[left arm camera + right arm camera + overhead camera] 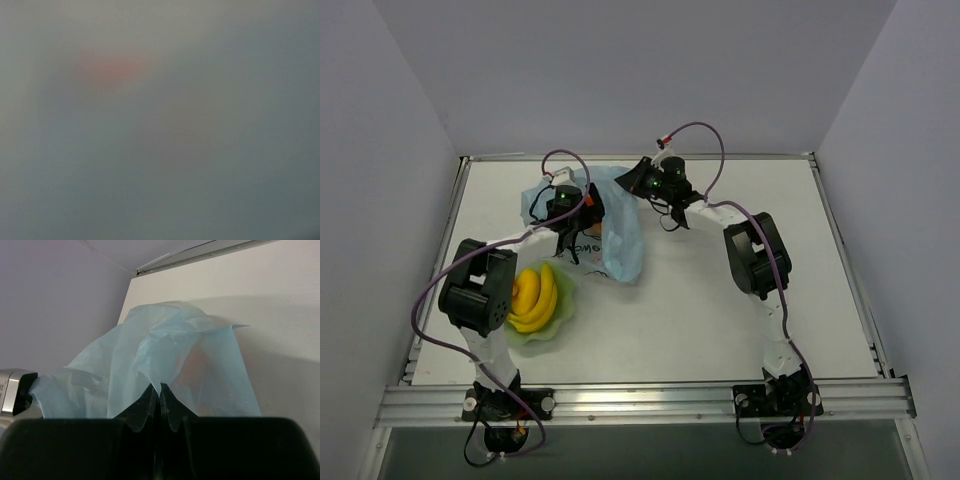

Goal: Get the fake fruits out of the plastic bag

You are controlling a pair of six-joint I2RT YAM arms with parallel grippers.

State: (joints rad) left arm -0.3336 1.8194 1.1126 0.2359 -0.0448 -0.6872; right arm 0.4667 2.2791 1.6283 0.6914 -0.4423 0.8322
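Observation:
The light-blue plastic bag (622, 240) lies crumpled at the table's back middle. My right gripper (632, 182) is shut on the bag's upper edge and holds it up; in the right wrist view its closed tips (160, 388) pinch the film (165, 347), and a pink-orange fruit (196, 362) shows faintly through it. My left gripper (588, 215) reaches into the bag's open left side, its fingers hidden by the film. The left wrist view is a grey-blue blur with a pinkish-orange blob (112, 70). The yellow banana bunch (535, 298) lies in the pale green bowl (560, 322).
The green bowl sits at the near left beside the left arm's elbow (478, 285). The right arm's elbow (758, 252) stands over the table's right middle. A raised rim (640, 156) borders the table at the back, with grey walls around.

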